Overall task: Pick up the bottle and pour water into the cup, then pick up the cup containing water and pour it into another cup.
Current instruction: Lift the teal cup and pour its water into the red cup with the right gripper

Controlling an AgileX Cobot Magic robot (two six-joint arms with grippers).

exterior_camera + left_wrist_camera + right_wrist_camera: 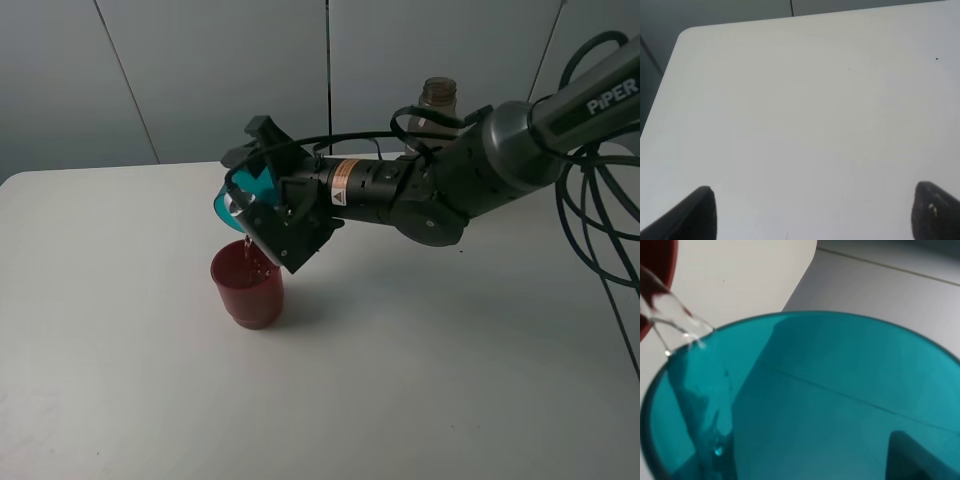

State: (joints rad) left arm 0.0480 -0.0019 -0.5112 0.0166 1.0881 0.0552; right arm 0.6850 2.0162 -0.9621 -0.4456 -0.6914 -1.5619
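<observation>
Cup [243,192], gripped by the right gripper [262,205], hangs tipped at 12 o'clock of the red cup [247,287], water streaming in. Drifting sideways or tipping faster could spill onto the table [120,330]. Left gripper [810,212] stands wide, empty.

A broad white table [120,330] with a matte top fills most of the scene; its far left corner is rounded. Behind it stands a pale grey wall [210,70] made of flat panels, split by thin dark seams, one upright near the middle and others slanting. Light is soft and even, casting only faint shadows on the tabletop.
</observation>
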